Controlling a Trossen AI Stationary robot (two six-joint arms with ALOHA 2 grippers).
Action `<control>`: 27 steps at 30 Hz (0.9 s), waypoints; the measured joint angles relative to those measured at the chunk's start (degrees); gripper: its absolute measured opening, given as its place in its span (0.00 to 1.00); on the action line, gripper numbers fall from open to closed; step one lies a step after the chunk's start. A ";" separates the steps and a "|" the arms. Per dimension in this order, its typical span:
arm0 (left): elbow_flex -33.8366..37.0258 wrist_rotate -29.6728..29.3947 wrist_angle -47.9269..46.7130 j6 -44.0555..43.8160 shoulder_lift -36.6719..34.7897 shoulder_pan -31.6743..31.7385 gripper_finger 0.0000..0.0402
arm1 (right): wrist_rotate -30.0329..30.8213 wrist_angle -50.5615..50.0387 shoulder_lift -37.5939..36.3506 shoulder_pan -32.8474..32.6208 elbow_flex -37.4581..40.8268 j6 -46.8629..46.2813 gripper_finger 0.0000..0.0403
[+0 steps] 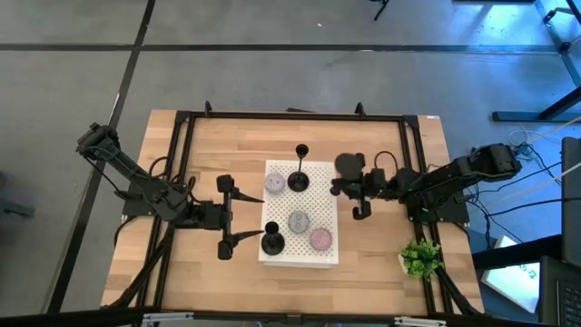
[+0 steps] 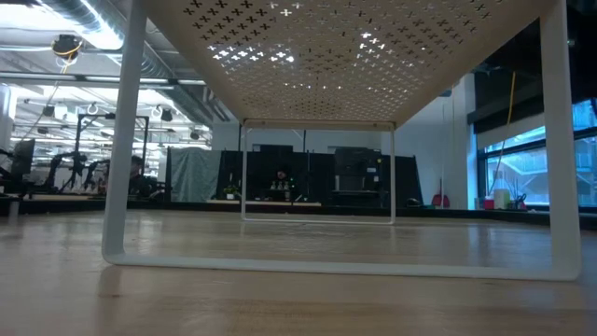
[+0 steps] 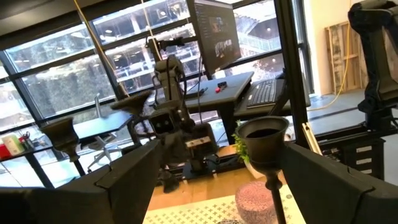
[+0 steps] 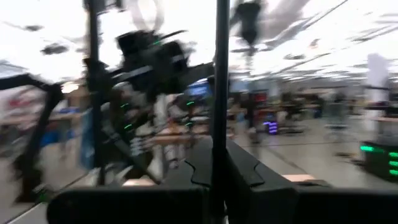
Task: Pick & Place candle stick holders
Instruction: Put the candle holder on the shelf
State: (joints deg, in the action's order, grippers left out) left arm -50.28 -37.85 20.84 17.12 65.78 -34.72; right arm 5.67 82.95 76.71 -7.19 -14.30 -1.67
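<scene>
A white perforated stand (image 1: 313, 182) sits mid-table. One black candle stick holder (image 1: 298, 180) stands by its round base on the stand's far part. A second holder (image 1: 272, 242) stands at the near left corner, its cup (image 3: 264, 134) showing just beyond the fingertips of my open left gripper (image 1: 254, 215), closer to the near finger; I see no touch. My right gripper (image 1: 338, 188), just right of the stand, is shut on a third holder (image 1: 349, 165). My right gripper pinches the third holder's thin stem (image 4: 218, 112) between its two fingers. The fingers come roughly level from the table's right and lie across the stem. The stem runs on past the fingers on both sides. Whether its base rests on anything does not show.
Three round candles lie on the stand: lilac (image 1: 275, 184), grey (image 1: 299, 221), pink (image 1: 320, 239). A small green plant (image 1: 419, 259) stands at the near right. A black frame (image 1: 300, 115) rims the table. The low view looks under the stand, between its white legs (image 2: 119, 187).
</scene>
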 joint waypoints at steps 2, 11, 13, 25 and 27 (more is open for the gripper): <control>0.00 -0.02 0.24 0.00 0.00 0.02 0.80 | -4.84 -3.01 -0.03 1.05 -1.64 0.06 0.03; 0.00 -0.15 0.30 0.11 0.00 0.00 0.80 | -9.35 -11.70 -0.02 3.33 -3.96 2.07 0.03; 0.00 -0.15 0.24 0.11 0.00 0.00 0.80 | -9.39 -11.42 -0.02 3.76 -3.96 2.12 0.03; 0.00 -0.17 0.15 0.09 0.00 0.00 0.80 | -11.68 -5.72 -0.02 5.13 -2.36 2.12 0.03; 0.00 -0.15 0.15 0.09 0.00 0.02 0.80 | -12.33 -3.72 -0.02 5.79 -1.00 1.87 0.03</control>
State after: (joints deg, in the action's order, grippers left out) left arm -50.28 -38.00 20.99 17.21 65.78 -34.70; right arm -6.66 79.23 76.69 -1.40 -15.30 0.20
